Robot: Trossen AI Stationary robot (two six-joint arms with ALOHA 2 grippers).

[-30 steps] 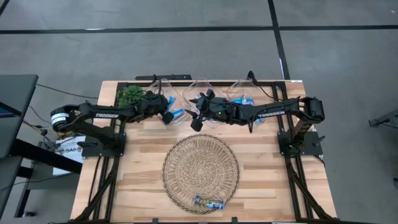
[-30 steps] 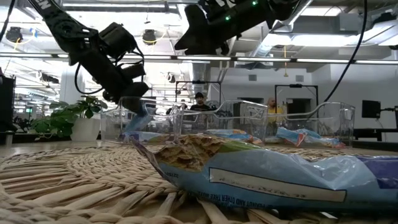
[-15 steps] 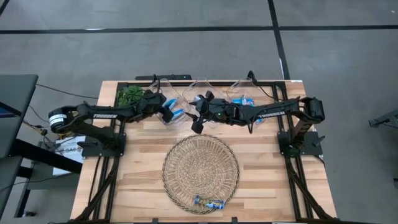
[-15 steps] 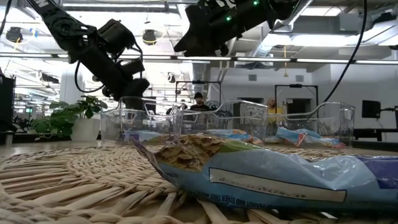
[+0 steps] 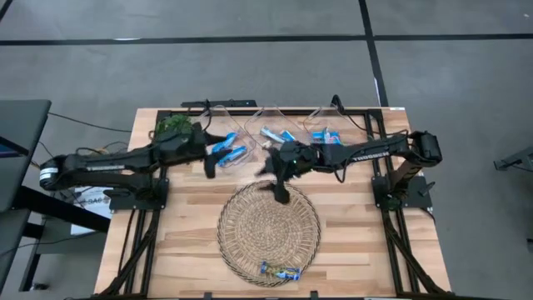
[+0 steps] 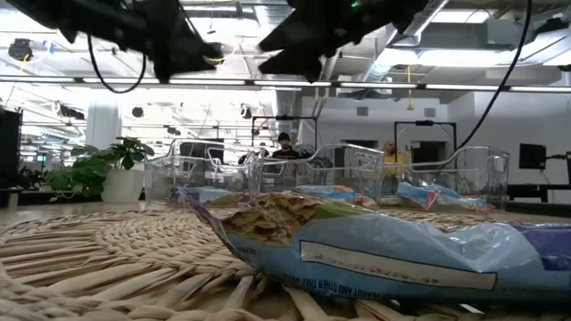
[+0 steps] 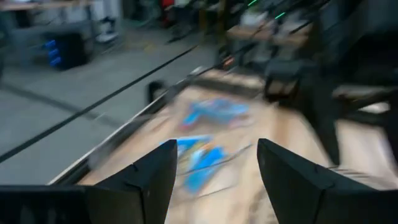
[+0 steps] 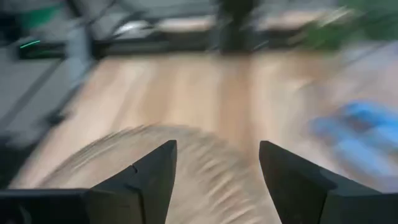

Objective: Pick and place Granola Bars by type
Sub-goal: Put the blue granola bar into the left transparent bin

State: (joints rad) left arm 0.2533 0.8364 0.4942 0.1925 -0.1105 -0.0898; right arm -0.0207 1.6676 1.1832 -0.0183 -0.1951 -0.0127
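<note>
Three clear bins stand along the far edge. The left bin (image 5: 226, 143) holds bright blue bars (image 5: 230, 151), which also show in the left wrist view as blue bars (image 7: 205, 155). The middle bin holds light blue-white bars (image 5: 275, 133), the right bin more bars (image 5: 326, 135). My left gripper (image 5: 208, 169) (image 7: 214, 146) hangs open and empty just near-left of the left bin. My right gripper (image 5: 281, 193) (image 8: 217, 146) hangs open and empty over the far rim of the wicker tray (image 5: 250, 218). One blue-and-yellow bar lies flat on the tray's near part.
A green plant (image 5: 175, 127) stands at the far left corner beside the bins. Bare wood (image 5: 187, 217) lies left and right of the tray. Both arm bases (image 5: 133, 192) (image 5: 404, 187) sit at the table's sides.
My left gripper has opened over the left bin and let go of a bright blue bar, which now lies in the bin. It has then risen and drawn back toward the table's left and near edge. My right gripper has moved from the bins toward the near edge, over the tray's far rim.
</note>
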